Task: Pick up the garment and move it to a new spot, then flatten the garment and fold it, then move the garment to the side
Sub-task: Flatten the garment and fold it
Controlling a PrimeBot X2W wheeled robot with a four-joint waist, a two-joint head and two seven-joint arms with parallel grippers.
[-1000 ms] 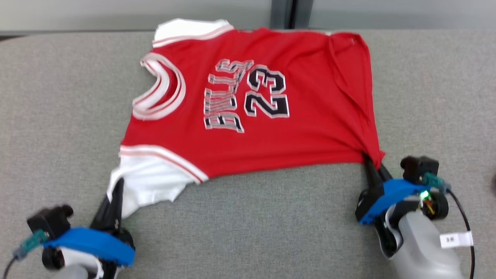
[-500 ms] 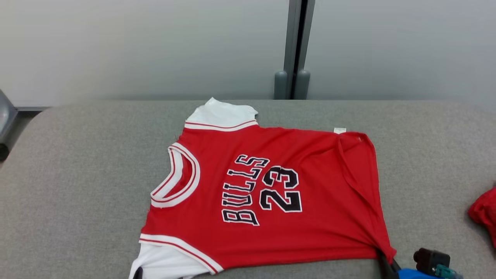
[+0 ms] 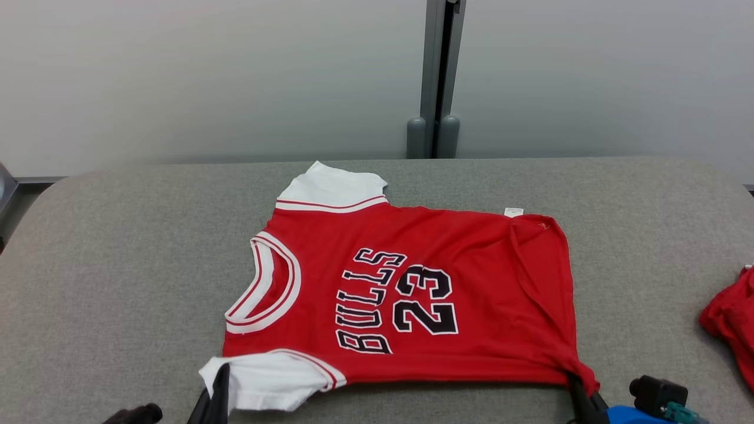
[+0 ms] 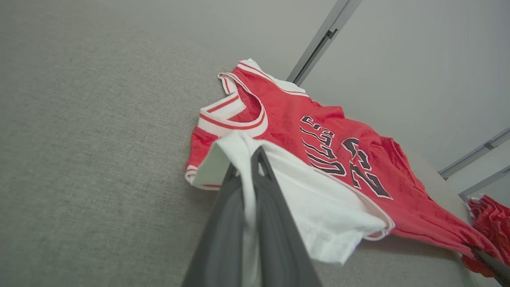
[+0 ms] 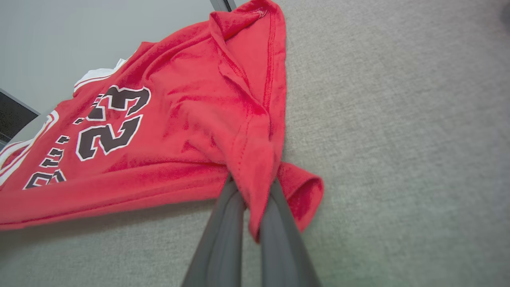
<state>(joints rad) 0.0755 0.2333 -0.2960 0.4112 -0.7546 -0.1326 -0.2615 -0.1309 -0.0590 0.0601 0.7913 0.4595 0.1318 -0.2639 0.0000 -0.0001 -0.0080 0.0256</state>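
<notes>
Though already spread face-up near the middle of table (image 3: 106, 265), cannot yet pass for flat. Grips jersey (image 3: 412, 282) at both near corners: clamps white sleeve (image 4: 318, 207) with left gripper (image 4: 255, 155), clamps red hem corner (image 5: 303, 187) with right gripper (image 5: 253, 187), both shut tight on cloth. Holds that near edge raised a little off table, with sleeve hanging slack from the pinch and hem bunched at the right one. Shows also a long crease (image 3: 530, 277) running down from far hem corner. By judgement, puts pick-up and move to new spot as done or nearly so, and flattening as under way. Leaves yet to do: setting near edge down, smoothing sleeve and crease, folding, then shifting to side. Lies well apart from a second red cloth (image 3: 730, 324) at right edge of table.
</notes>
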